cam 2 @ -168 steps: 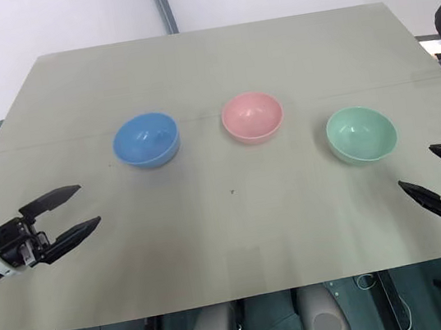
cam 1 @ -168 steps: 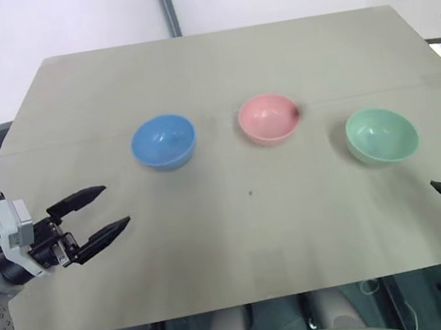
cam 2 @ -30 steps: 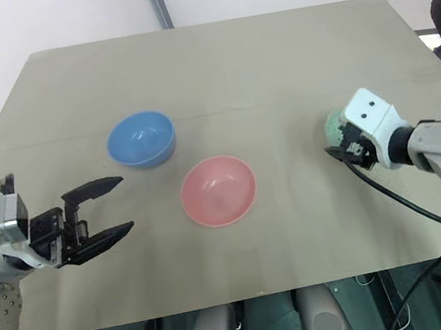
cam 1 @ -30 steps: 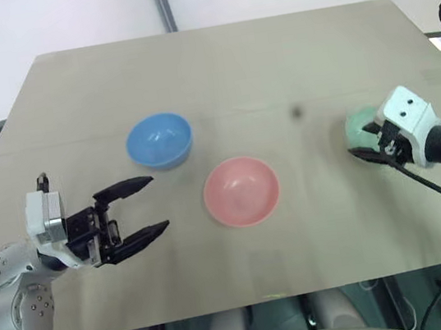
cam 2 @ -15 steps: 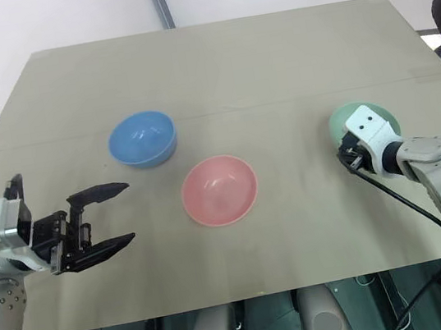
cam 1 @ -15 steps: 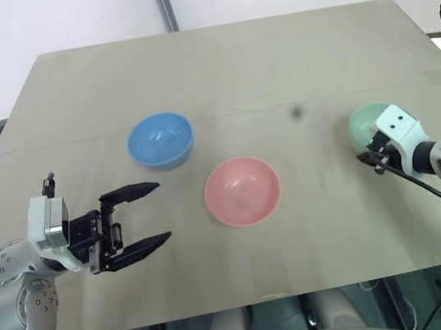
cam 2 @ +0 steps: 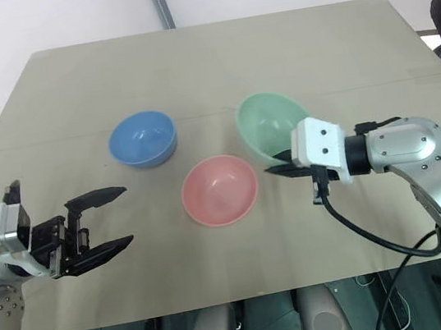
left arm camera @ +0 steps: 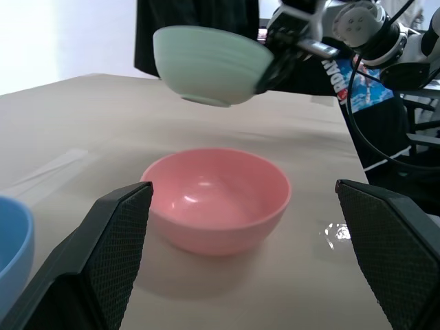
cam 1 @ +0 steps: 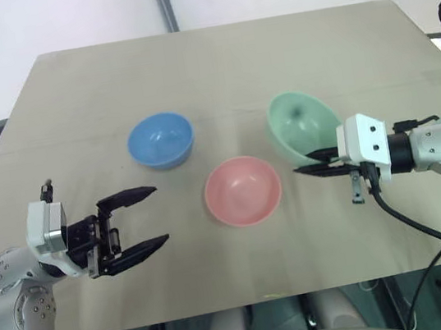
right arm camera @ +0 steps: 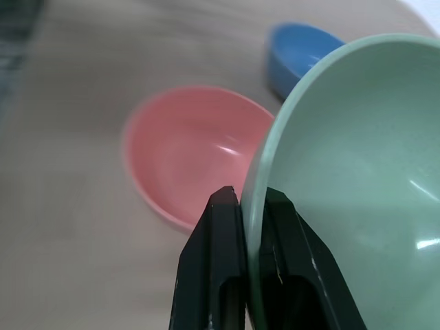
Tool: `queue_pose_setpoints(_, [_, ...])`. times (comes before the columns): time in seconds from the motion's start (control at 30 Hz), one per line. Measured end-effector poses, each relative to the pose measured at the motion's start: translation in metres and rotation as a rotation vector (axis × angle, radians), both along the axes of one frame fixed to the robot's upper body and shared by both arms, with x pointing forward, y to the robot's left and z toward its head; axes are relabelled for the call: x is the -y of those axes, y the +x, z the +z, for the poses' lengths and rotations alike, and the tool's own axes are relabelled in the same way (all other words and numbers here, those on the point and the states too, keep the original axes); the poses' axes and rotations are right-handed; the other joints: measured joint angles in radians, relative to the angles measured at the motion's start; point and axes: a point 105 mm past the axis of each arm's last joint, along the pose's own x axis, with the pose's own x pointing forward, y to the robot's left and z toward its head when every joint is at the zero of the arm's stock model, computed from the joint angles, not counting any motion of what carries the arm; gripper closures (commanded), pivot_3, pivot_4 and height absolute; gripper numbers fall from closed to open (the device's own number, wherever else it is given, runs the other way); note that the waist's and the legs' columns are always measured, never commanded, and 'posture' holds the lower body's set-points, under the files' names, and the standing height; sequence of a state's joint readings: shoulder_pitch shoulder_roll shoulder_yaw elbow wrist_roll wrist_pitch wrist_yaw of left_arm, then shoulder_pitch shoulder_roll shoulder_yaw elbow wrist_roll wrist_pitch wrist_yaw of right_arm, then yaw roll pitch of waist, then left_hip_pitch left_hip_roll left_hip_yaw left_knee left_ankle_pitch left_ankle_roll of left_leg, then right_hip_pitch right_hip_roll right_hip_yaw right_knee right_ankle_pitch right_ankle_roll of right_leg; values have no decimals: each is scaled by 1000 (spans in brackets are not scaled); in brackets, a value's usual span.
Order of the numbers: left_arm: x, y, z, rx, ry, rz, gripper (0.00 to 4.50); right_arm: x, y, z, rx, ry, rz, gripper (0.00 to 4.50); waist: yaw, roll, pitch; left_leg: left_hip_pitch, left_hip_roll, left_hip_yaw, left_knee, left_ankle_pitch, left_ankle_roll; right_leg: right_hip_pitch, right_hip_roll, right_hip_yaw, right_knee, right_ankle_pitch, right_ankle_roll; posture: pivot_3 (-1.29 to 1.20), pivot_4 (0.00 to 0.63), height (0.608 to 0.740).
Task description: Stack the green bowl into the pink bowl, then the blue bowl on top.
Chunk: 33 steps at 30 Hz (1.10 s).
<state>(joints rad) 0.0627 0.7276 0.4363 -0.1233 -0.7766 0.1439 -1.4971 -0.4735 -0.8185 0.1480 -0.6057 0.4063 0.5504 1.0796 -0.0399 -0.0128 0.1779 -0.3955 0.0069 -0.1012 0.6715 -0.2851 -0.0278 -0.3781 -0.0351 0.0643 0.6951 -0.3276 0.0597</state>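
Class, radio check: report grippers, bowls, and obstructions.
Right gripper shut on green bowl rim, bowl airborne beside pink bowl. Left gripper open, idle. Blue bowl on table. Path clear.

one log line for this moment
right gripper: shut on green bowl, lifted | pink bowl: empty | left gripper: open, idle

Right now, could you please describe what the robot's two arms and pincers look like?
Both arms are silver-grey metal. Each ends in a white block carrying two black tapered fingers: left pincer, right pincer. A black cable loops below the right arm.
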Motion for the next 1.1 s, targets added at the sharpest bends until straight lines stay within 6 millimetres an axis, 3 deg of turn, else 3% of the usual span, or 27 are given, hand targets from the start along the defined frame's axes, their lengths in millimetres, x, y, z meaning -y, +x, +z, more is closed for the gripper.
queue_pose_setpoints(0.13, [-1, 2, 1, 2, 2, 19, 0, -21, -11, -5, -12, -23, 150, 4446, 0, 0, 0, 0, 0, -1, 0, 0, 0, 0, 0, -1, 0, 0, 0, 0, 150, 740])
queue_pose_setpoints(0.5, [-4, -3, 0, -11, 16, 75, 0, -41, 2, -27, -39, -89, 246, 4446, -3, 0, 0, 0, 0, -1, 0, 0, 0, -1, 0, 0, 0, 0, 0, 0, 150, 740])
queue_pose_setpoints(0.6, [-3, -4, 1, -9, 21, 84, 0, -51, -1, -28, -43, -75, 283, 3346, -3, 0, 0, 0, 0, -1, 0, 0, 0, -1, 0, -1, 0, 0, 0, 0, 150, 740])
queue_pose_setpoints(0.73, [0, -7, 3, -10, 26, 90, 0, -60, 4, -30, -23, -67, 291, 1395, -3, 0, 0, 0, 0, -1, 0, 1, -1, -1, 0, -1, 1, 0, 0, 0, 150, 740])
queue_pose_setpoints(0.77, [-1, -7, 2, -13, 23, 93, 0, -60, 6, -30, -14, -63, 285, 719, -3, 0, 0, 0, 0, -1, 0, 1, -2, -1, 0, -1, 1, 0, 0, 0, 150, 740])
queue_pose_setpoints(0.8, [-1, -7, 2, -15, 22, 96, 0, -61, 7, -30, -6, -61, 280, 391, -2, 0, 0, 0, 0, -1, 0, 1, -2, -1, 0, -1, 1, 0, 0, 0, 150, 740])
queue_pose_setpoints(0.9, [-2, -5, 3, -17, 15, 117, 0, -60, 8, -27, -15, -41, 266, 391, -2, 0, 0, 0, 0, -1, 0, 1, -1, -1, 0, -1, 1, 0, 0, 0, 150, 740])
queue_pose_setpoints(0.97, [-7, -1, 6, -7, -15, 185, 0, -51, 8, -5, -26, 44, 225, 391, -2, 0, 0, -1, 0, -2, 0, 0, -1, -1, 0, -1, 0, 0, 0, 0, 150, 740])
queue_pose_setpoints(1.1, [-14, 5, 2, -30, -15, 299, 0, -34, 11, 17, -44, 142, 117, 391, -1, 0, 0, -1, 0, -2, 0, 0, 0, -1, -1, -1, 0, 0, 0, 0, 150, 740])
